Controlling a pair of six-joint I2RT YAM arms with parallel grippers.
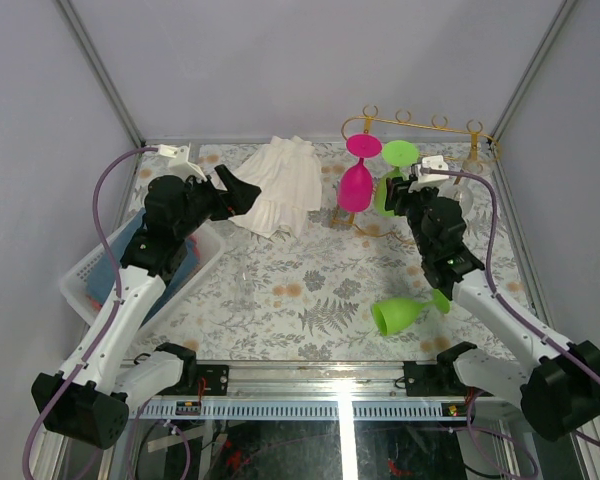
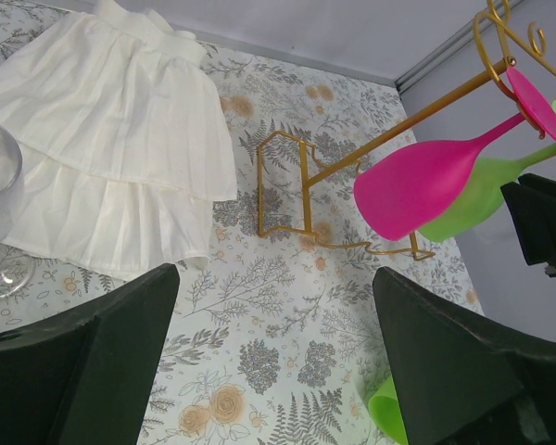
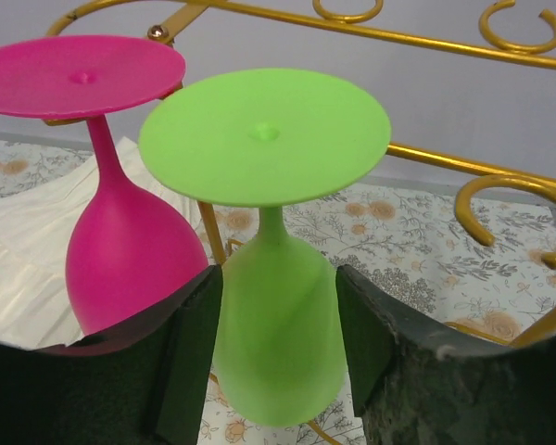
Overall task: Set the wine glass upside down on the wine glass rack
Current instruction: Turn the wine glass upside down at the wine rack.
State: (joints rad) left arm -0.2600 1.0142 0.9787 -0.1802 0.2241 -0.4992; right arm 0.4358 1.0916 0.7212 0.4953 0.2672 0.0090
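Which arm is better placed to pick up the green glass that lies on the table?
The right arm, probably. The lying green glass rests on the right side, close beside that arm, whose right gripper is at the rack. The left gripper hovers open by the white cloth, across the table.

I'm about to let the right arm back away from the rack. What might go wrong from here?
The right fingers sit close on both sides of the green glass; a crooked retreat may drag it off the gold rack. The pink glass hangs right beside it, so a sideways swing might knock it. A second green glass lying near that arm might get swept.
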